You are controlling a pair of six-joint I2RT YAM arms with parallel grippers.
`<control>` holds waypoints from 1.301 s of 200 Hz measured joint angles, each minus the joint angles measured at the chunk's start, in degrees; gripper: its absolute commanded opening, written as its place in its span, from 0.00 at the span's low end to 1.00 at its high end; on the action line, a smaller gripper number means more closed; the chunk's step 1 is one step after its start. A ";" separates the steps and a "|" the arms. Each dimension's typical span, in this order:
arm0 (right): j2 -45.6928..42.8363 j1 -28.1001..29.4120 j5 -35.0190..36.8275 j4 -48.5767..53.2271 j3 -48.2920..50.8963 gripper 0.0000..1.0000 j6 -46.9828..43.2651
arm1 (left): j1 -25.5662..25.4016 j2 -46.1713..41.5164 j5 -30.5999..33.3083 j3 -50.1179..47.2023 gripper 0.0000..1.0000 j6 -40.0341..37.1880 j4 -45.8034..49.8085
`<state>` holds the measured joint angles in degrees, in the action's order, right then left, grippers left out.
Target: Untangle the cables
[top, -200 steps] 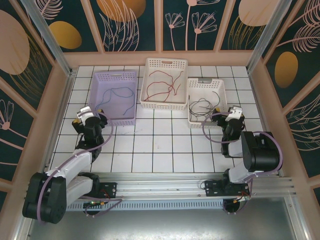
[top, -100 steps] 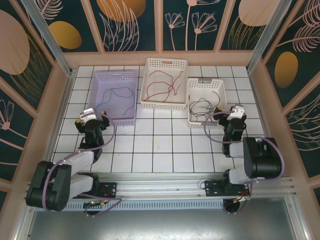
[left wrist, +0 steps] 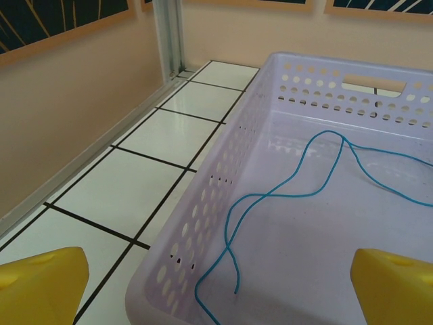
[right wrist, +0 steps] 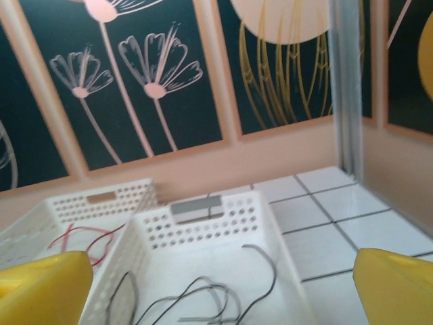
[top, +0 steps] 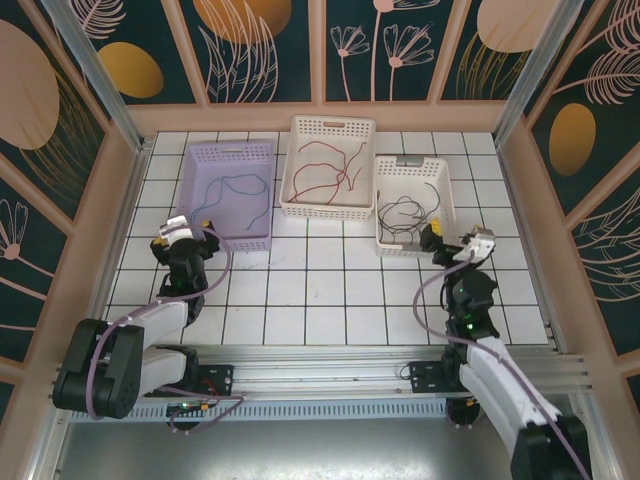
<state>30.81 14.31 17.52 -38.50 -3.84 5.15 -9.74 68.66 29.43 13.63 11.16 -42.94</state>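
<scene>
The cables look sorted by colour, so I think the job is close to done. The blue cable (top: 235, 185) lies alone in the purple basket (top: 228, 150) at the upper left. The red cables (top: 335, 170) lie in the big white basket (top: 333, 125) at the top middle. The dark cables (top: 405, 212) lie in the small white basket (top: 410, 165) at the right. They loop over each other, so I cannot tell if they are fully apart. The left hand (top: 192, 236) hovers by the near left corner of the purple basket, spread wide and holding nothing. The right hand (top: 450, 240) hovers by the near right corner of the small white basket, also wide and empty. The step now looks like a last check, or a pull away. To do it well, each hand should be kept wide and go up before it goes back, so no yellow fingertip (right wrist: 392, 284) hooks a thin wire or bumps a basket wall. If the dark loops are knotted, the right hand should pinch one wire near its end and lift it slowly, so the basket does not slide on the tiled counter (top: 320, 290).
</scene>
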 measured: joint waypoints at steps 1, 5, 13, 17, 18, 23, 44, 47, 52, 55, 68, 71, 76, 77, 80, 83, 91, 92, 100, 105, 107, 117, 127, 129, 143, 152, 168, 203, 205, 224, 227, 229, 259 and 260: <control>-0.39 0.15 0.11 0.39 0.00 0.99 0.09 | 0.00 0.00 0.00 0.00 0.99 0.00 0.00; -2.47 0.96 0.76 2.54 -0.02 0.99 0.48 | 0.00 0.00 0.00 0.00 0.99 0.02 0.00; -5.51 1.77 1.79 6.36 -0.37 0.99 1.90 | 0.00 0.00 0.13 0.00 0.99 0.04 0.02; -6.47 1.92 2.23 8.28 -0.72 0.99 2.73 | 0.00 0.00 0.15 0.00 0.99 0.04 0.04; -6.75 1.97 2.45 8.96 -0.90 0.99 2.89 | 0.00 0.00 0.15 0.00 0.99 0.04 0.04; -7.32 2.03 2.95 11.65 -1.57 0.99 3.93 | 0.00 0.00 0.22 0.02 0.99 0.04 0.04; -6.75 2.05 4.15 21.62 -4.57 0.99 7.43 | 0.00 -0.20 0.52 0.02 0.99 0.22 0.33; -6.51 2.05 4.13 22.82 -4.94 0.99 7.80 | 0.00 -0.33 0.57 0.02 0.99 0.28 0.42; -6.01 2.10 4.15 25.00 -5.62 0.99 8.61 | 0.00 -0.55 0.59 0.04 0.99 0.35 0.70; -5.62 2.12 4.15 26.23 -6.01 0.99 9.11 | 0.00 -0.70 0.66 0.04 0.99 0.46 0.83; -4.48 2.69 4.37 30.95 -7.61 0.99 11.67 | 0.00 -1.27 1.09 0.04 0.99 0.72 1.36; -4.48 2.89 4.52 31.87 -7.87 0.99 12.20 | 0.00 -1.38 1.20 0.09 0.99 0.81 1.53; -4.57 3.56 4.79 33.70 -8.28 0.99 13.42 | 0.00 -1.57 1.29 0.17 0.99 0.92 1.86; -4.59 3.63 4.81 33.94 -8.35 0.99 13.57 | 0.02 -1.60 1.31 0.17 0.99 0.94 1.92; -4.70 4.00 4.92 34.82 -8.57 0.99 14.05 | 0.04 -1.75 1.40 0.26 0.99 1.05 2.21; -4.72 4.42 5.01 36.11 -8.96 0.99 14.84 | 0.04 -1.86 1.46 0.31 0.99 1.09 2.49; -4.42 5.18 4.96 38.71 -10.21 0.99 16.44 | 0.04 -2.16 1.55 0.44 0.99 1.14 3.08; -4.26 5.29 4.87 39.06 -10.51 0.99 16.61 | 0.04 -2.19 1.55 0.46 0.99 1.14 3.13; -2.67 5.70 4.00 41.27 -12.46 0.99 18.03 | 0.04 -2.45 1.66 0.66 0.99 1.14 3.85; -1.31 5.92 3.34 42.45 -13.84 0.99 18.88 | 0.04 -2.62 1.66 0.87 0.99 1.14 4.33; -0.63 6.08 3.04 42.84 -14.34 0.99 19.34 | 0.04 -2.69 1.68 0.96 0.99 1.14 4.50; 1.81 7.02 2.05 44.57 -16.24 0.99 21.07 | 0.04 -2.93 1.66 1.29 0.99 1.14 5.05; 2.84 8.44 1.18 45.79 -16.65 0.99 23.15 | 0.04 -3.10 1.62 1.64 0.99 1.11 5.53; 2.84 8.74 1.01 46.12 -16.59 0.99 23.67 | 0.04 -3.15 1.62 1.73 0.99 1.11 5.68; 1.44 9.88 -0.28 47.50 -15.02 0.99 26.67 | 0.04 -3.19 1.44 2.29 0.99 1.11 6.54; 0.44 9.97 -1.25 48.22 -13.75 0.99 28.76 | 0.04 -3.39 1.42 2.64 0.99 1.09 7.19; 0.17 9.97 -2.97 48.52 -11.85 0.99 31.58 | 0.04 -4.55 1.46 2.93 0.99 1.18 7.74; 1.33 10.05 -4.66 48.00 -8.07 0.99 34.88 | 0.04 -7.17 1.75 2.99 0.99 2.49 8.09; 1.49 10.01 -4.68 47.89 -7.98 0.99 34.91 | 0.04 -7.26 1.81 2.99 0.99 2.54 8.09; 3.65 8.94 -5.70 45.70 -7.85 0.99 35.32 | 0.04 -7.56 2.14 2.99 0.99 2.97 8.09; 4.13 8.61 -6.01 45.07 -7.85 0.99 35.32 | 0.04 -7.56 2.16 2.99 0.99 3.06 8.09; 4.55 8.28 -6.16 44.61 -7.85 0.99 35.32 | 0.04 -7.56 2.16 2.99 0.99 3.08 8.11; 10.99 3.89 -10.10 38.16 -7.85 0.99 35.32 | 0.04 -7.56 2.14 2.99 0.99 3.52 8.28; 11.28 3.74 -10.19 37.94 -7.85 0.99 35.30 | 0.04 -7.56 2.16 2.99 0.99 3.52 8.28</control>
<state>42.09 18.04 7.33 -0.56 -11.68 40.45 -9.69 61.10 31.59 16.62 14.68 -34.65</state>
